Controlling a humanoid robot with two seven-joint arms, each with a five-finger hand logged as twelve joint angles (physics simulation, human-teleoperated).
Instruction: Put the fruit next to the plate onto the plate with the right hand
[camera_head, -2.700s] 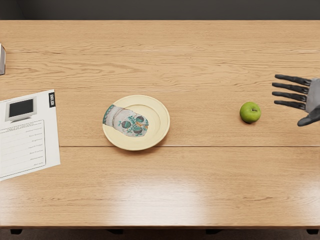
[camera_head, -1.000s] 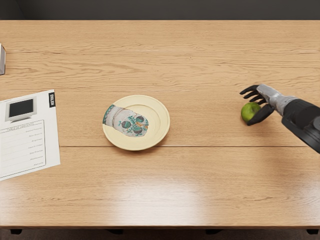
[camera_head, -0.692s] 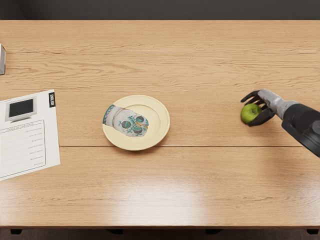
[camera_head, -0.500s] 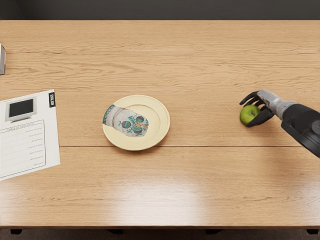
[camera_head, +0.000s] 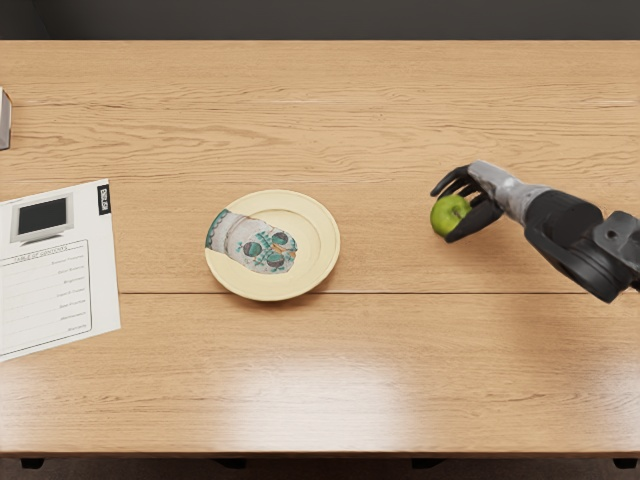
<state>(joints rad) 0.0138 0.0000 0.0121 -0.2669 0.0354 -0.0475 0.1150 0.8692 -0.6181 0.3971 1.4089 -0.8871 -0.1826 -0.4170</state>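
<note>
Plate: one cream plate (camera_head: 320, 232) with a painted skull, near the table's middle.
Fruit: one green apple (camera_head: 447, 214), at 3 o'clock from the plate, well apart from it.
Hand: one right hand (camera_head: 470, 201), arm entering from 3 o'clock; fingers (camera_head: 446, 181) curled around the apple, thumb below.
Paper: one printed sheet (camera_head: 55, 270), at 9 o'clock.
Table: one wooden table (camera_head: 330, 370).

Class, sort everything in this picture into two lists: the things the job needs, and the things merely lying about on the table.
Belongs to the job: green apple, gripped by the right hand; cream plate with a painted skull.

Just lying about: printed sheet at the left edge; grey object cut off at the far left, too little showing to identify.
</note>
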